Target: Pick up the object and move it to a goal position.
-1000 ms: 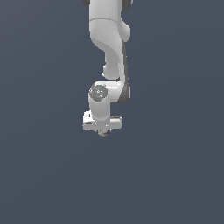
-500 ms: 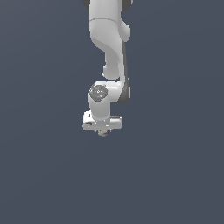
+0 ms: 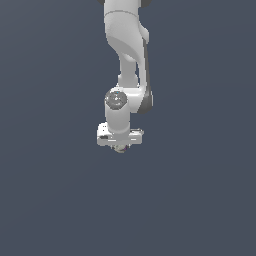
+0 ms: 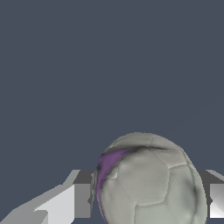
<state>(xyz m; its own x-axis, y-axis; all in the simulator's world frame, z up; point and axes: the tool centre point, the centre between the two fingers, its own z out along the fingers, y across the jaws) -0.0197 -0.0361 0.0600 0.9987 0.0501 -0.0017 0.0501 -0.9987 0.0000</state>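
Observation:
The object is a small roundish ball, grey-beige with seam-like lines and a purple patch. In the wrist view the ball (image 4: 148, 179) fills the space between my two fingers (image 4: 81, 199), which press on either side of it. In the exterior view only a sliver of the ball (image 3: 120, 148) shows beneath the white gripper (image 3: 120, 146), which points straight down from the white arm (image 3: 125, 45). The gripper is shut on the ball. I cannot tell from these views how high it hangs above the surface.
A plain dark grey-blue surface (image 3: 200, 200) fills the background in both views. No other objects, edges or goal marker show.

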